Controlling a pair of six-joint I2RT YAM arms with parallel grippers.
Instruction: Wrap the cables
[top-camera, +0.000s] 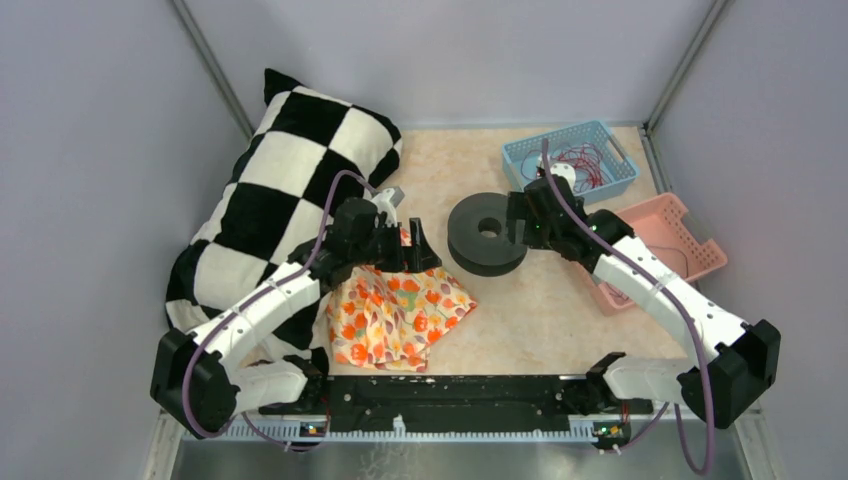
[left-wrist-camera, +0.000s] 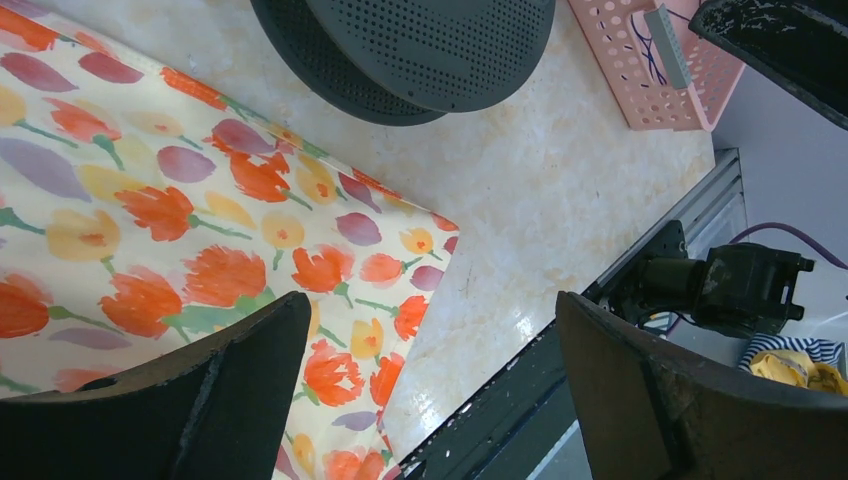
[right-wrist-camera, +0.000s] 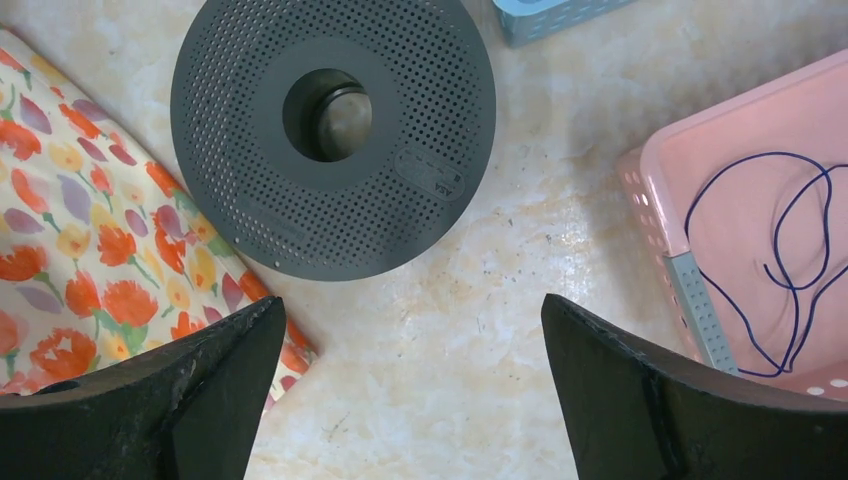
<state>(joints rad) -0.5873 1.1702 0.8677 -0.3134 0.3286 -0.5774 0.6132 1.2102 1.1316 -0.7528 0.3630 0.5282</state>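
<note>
My left end effector (left-wrist-camera: 425, 330) and right end effector (right-wrist-camera: 412, 330) stand released; the cable (right-wrist-camera: 795, 290) lies loose in the pink basket (right-wrist-camera: 650, 200) at right, so thin it may slip my pinch or snag.

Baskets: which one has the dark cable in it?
The pink basket, at the right edge: a thin dark cable loops inside it. The blue basket, farther back, holds red wires.

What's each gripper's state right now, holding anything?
Left gripper: open, holding nothing, at the edge of the floral cloth.
Right gripper: open, holding nothing, beside the grey perforated disc.
</note>
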